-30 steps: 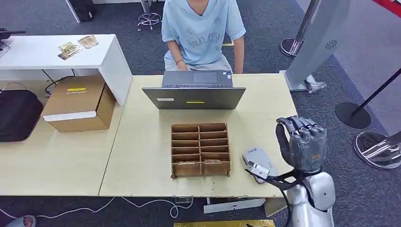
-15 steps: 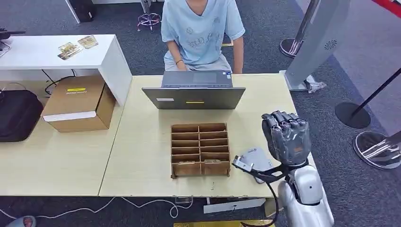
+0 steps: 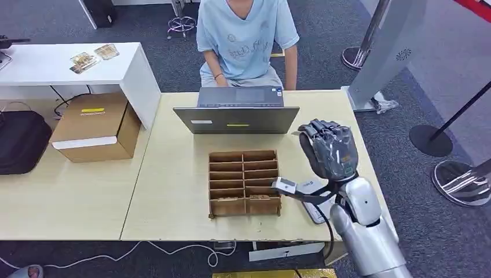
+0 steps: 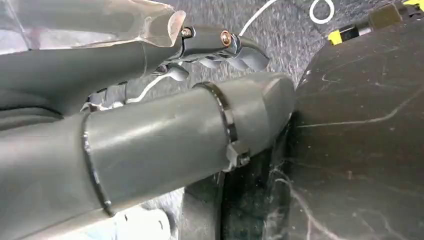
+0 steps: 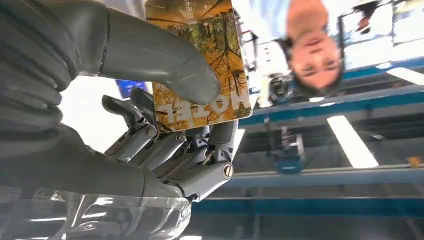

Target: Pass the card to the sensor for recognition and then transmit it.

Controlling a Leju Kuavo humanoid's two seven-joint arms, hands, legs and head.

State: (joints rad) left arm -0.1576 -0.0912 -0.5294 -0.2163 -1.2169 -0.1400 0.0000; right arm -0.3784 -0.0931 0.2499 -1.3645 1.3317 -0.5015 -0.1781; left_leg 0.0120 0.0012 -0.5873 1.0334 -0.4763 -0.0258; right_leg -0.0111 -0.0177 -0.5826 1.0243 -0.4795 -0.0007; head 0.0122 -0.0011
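Note:
My right hand (image 3: 330, 153) is raised above the table's right half, just right of the cardboard organiser, with its back toward the head camera. In the right wrist view this hand (image 5: 160, 145) pinches a card (image 5: 225, 30) printed with autumn trees between thumb and fingers. The grey-white sensor (image 3: 316, 212) lies flat on the table under my right forearm, partly covered by it. My left hand (image 4: 210, 47) hangs low over dark carpet with nothing in it, its fingers slightly bent.
A cardboard organiser (image 3: 243, 155) with several slots sits mid-table. An open laptop (image 3: 236, 119) stands behind it, and a person (image 3: 246, 40) in a light blue shirt sits at it. A cardboard box (image 3: 95, 127) and a white side table (image 3: 35, 66) are at the left.
My right hand has moved left and farther over the table, from beyond the right edge to a spot over the sensor beside the organiser.

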